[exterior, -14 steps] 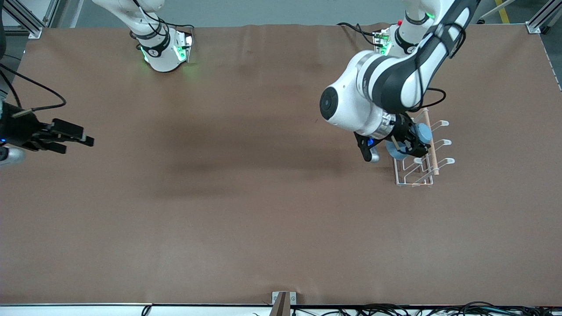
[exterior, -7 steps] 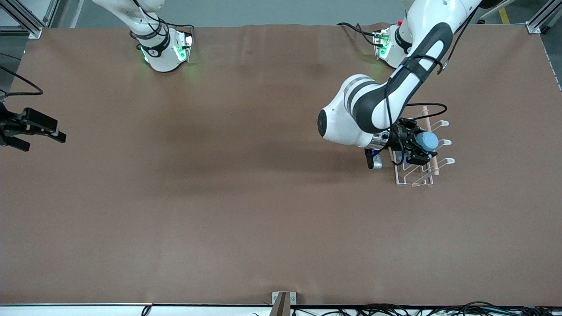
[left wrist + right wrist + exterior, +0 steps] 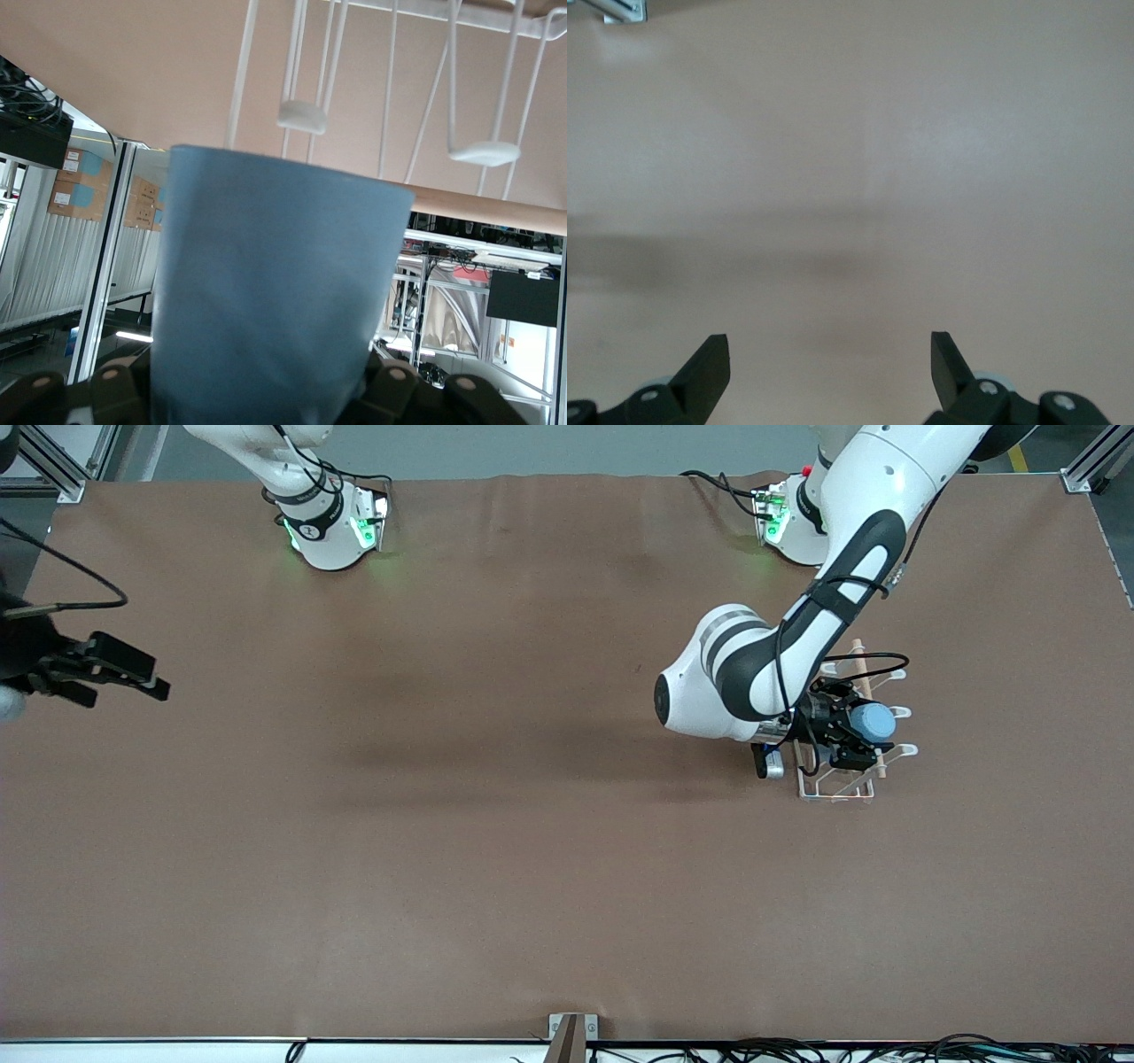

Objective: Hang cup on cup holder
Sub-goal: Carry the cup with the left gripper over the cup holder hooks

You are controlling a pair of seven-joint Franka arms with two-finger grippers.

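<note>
Cup point(image 3: 874, 721) clamped in left gripper point(image 3: 858, 732) over wire cup holder point(image 3: 837, 786); right gripper point(image 3: 120, 674) spread open above table point(image 3: 443, 850), waiting.

Robotics lab: brown-covered table point(image 3: 496, 850), aluminium framing point(image 3: 53, 465), cardboard boxes point(image 3: 75, 190).

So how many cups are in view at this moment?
1. The light-blue cup is gripped by the left gripper over the cup holder, toward the left arm's end of the table. The right gripper waits open, holding nothing. The left arm could hide others.
</note>
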